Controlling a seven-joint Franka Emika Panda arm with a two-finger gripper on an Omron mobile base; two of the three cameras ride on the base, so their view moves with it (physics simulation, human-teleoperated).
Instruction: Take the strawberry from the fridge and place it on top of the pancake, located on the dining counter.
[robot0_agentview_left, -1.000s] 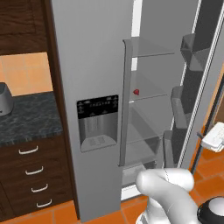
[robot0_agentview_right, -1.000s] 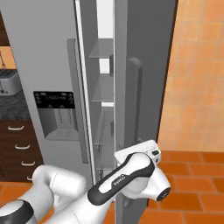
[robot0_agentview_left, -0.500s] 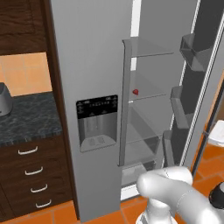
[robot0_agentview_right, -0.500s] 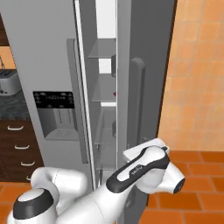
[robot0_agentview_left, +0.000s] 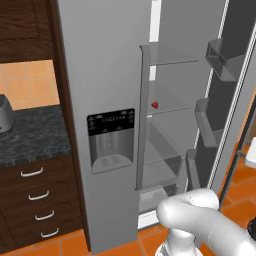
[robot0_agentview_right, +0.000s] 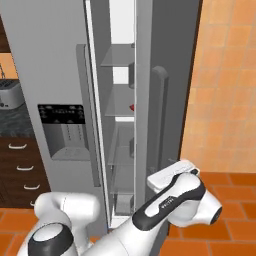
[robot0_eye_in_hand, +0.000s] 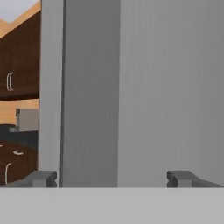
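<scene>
The strawberry (robot0_agentview_left: 154, 105) is a tiny red blob, rounded and plain, sitting on a clear middle shelf (robot0_agentview_left: 172, 102) inside the fridge (robot0_agentview_left: 105, 75), close to that shelf's left edge. From the right base view it shows as a small red speck (robot0_agentview_right: 132, 106) in the narrow slot between the two doors, at about mid height.

The fridge is tall, grey and brushed-looking. Its left door is closed and carries a black dispenser panel (robot0_agentview_left: 111, 140) with a recessed grey bay beneath a dark control strip. The right door (robot0_agentview_left: 230, 95) is swung open, and its inner side holds grey bins stacked one above the other. Inside, several clear shelves sit in tiers, with a drawer (robot0_agentview_left: 160, 170) near the bottom. A long vertical handle (robot0_agentview_right: 159, 115) runs down the outside of the open door in the right base view.

The gripper (robot0_eye_in_hand: 113, 178) faces a flat grey panel at close range — its two dark fingertips (robot0_eye_in_hand: 43, 178) stand wide apart with nothing between them.

To the left of the fridge is a dark speckled counter (robot0_agentview_left: 30, 135) over dark wood drawers (robot0_agentview_left: 37, 200) with pale curved pulls. A grey appliance (robot0_agentview_left: 5, 114) stands on that counter at the frame's edge. The wall behind is orange tile (robot0_agentview_right: 225, 75), and the floor (robot0_agentview_right: 230, 185) is orange-red tile.
</scene>
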